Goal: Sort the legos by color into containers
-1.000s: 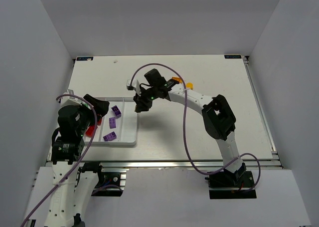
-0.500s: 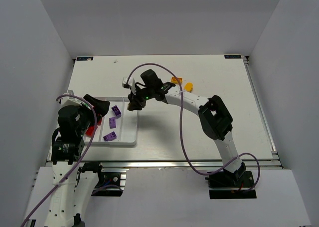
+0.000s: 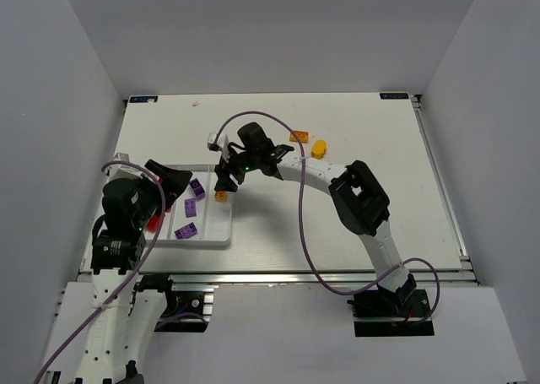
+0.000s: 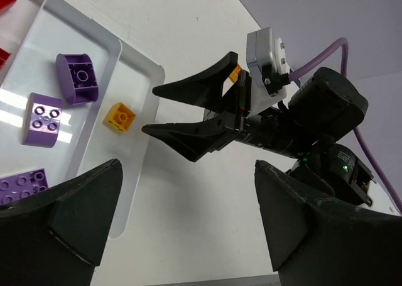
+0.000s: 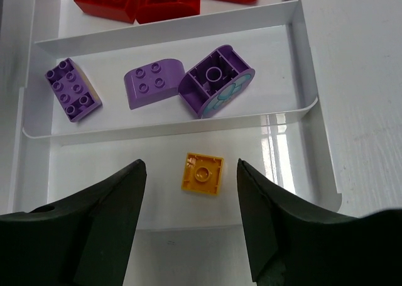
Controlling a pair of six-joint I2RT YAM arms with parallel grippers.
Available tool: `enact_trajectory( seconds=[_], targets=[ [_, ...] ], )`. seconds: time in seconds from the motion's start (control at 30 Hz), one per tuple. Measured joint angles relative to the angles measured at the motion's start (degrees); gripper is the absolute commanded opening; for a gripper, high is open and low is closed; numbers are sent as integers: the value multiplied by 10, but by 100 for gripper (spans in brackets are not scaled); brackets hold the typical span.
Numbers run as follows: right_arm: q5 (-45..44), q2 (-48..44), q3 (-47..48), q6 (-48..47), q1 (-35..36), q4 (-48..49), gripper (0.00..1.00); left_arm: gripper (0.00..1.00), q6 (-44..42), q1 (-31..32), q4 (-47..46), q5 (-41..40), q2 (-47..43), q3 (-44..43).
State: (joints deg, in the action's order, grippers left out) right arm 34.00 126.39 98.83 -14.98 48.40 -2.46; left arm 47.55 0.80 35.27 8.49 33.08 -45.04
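My right end effector point(image 4: 151, 110) opened up, jaws apart over the tray point(image 5: 301, 53). The orange brick point(image 5: 202, 173) dropped free into the outer lane, beside the purple bricks point(image 5: 157, 85). Orange lane was started; loose bricks point(image 3: 299, 136) waited on the worktop point(image 3: 380, 190).

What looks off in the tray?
One rounded purple plastic brick lies tipped, hollow underside showing, in the white plastic tray, purple compartment. The small orange brick sits alone in the next compartment; no colours mixed.
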Motion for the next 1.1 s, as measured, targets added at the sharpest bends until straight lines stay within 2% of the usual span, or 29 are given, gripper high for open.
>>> enact_trajectory(
  seconds=[0.1,0.13,0.2,0.23,0.3,0.33,0.37,0.4,0.43,0.5,0.53,0.57,0.6,0.63,0.67,0.7,0.73,0.77,0.83,1.1],
  targets=[
    [1,0,0,3,-4,0,65,85,8,0,-19,19,15,8],
    [1,0,1,4,-6,-1,64,79,10,0,-29,27,23,11],
    [3,-2,1,6,-12,-7,56,69,16,0,-50,45,45,16],
    [3,-5,1,7,-17,-11,43,54,18,0,-59,53,56,17],
    [7,-16,0,7,-34,-20,26,41,21,0,-83,69,85,21],
    [9,-26,-3,9,-45,-25,13,36,20,0,-96,77,102,23],
    [10,-38,-6,9,-60,-32,8,29,21,1,-105,82,115,24],
    [11,-52,-10,9,-76,-39,6,29,21,4,-113,87,133,24],
    [10,-67,-12,9,-95,-48,8,29,21,7,-125,89,150,24],
    [-5,-92,-12,10,-133,-59,20,35,18,25,-144,87,186,24],
    [-20,-103,-12,9,-152,-66,32,40,16,39,-149,85,205,20],
    [-46,-112,-11,10,-171,-75,37,47,12,58,-155,79,227,14],
    [-70,-117,-10,12,-188,-82,48,58,9,81,-160,73,254,5],
    [-100,-118,-6,16,-202,-93,53,62,5,99,-161,69,276,-7],
    [-132,-117,1,21,-214,-105,65,68,4,118,-166,57,300,-20],
    [-162,-115,5,31,-223,-116,65,69,2,137,-170,55,327,-35],
    [-189,-112,8,40,-230,-129,75,70,3,151,-177,50,346,-46],
    [-215,-110,9,58,-236,-141,78,71,2,163,-184,46,365,-56],
    [-264,-106,10,91,-245,-160,89,74,3,179,-202,40,389,-64],
    [-411,-99,9,225,-262,-191,89,75,5,194,-220,19,413,-76]
  ],
)
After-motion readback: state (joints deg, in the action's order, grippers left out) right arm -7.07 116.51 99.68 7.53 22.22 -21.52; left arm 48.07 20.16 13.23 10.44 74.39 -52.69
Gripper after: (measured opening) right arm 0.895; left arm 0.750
